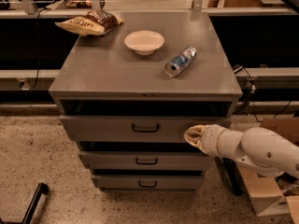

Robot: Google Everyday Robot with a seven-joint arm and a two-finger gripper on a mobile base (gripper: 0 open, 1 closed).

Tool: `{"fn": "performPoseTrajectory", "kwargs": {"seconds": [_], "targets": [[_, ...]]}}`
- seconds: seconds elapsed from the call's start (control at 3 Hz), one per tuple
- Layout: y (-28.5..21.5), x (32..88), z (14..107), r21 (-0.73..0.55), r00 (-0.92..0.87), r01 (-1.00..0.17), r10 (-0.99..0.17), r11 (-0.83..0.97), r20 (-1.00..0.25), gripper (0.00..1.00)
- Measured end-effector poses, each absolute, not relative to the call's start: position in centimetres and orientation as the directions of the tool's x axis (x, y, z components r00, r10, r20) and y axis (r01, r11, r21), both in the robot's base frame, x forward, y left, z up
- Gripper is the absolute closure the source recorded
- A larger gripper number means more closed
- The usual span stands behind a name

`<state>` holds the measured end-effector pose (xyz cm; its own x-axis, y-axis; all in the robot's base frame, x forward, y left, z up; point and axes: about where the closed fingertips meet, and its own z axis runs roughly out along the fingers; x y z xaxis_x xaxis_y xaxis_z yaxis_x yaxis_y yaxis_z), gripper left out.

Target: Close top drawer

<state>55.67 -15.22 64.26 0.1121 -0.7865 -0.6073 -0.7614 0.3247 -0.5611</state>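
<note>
The top drawer (107, 127) is a wide grey metal drawer with a small dark pull handle (145, 128) at its centre. It stands out only a little from the grey cabinet, with a dark gap above its front. My gripper (190, 135) comes in from the right on a white arm (252, 148). Its tip rests against the right part of the drawer's front panel, to the right of the handle.
Two shallower drawers (146, 161) sit below, also slightly out. On the cabinet top (103, 69) lie a chip bag (88, 22), a white bowl (144, 41) and a tipped can (180, 61). Cardboard boxes (271, 195) stand at lower right, and a black bar (32, 202) lies at lower left.
</note>
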Motion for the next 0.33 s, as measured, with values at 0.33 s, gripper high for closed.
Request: {"fn": "performPoseTrajectory", "kwargs": {"seconds": [0.33], "targets": [[-14.56, 52.43, 65.48, -0.543, 0.139, -0.787, -0.772, 0.294, -0.620, 1.00]]}}
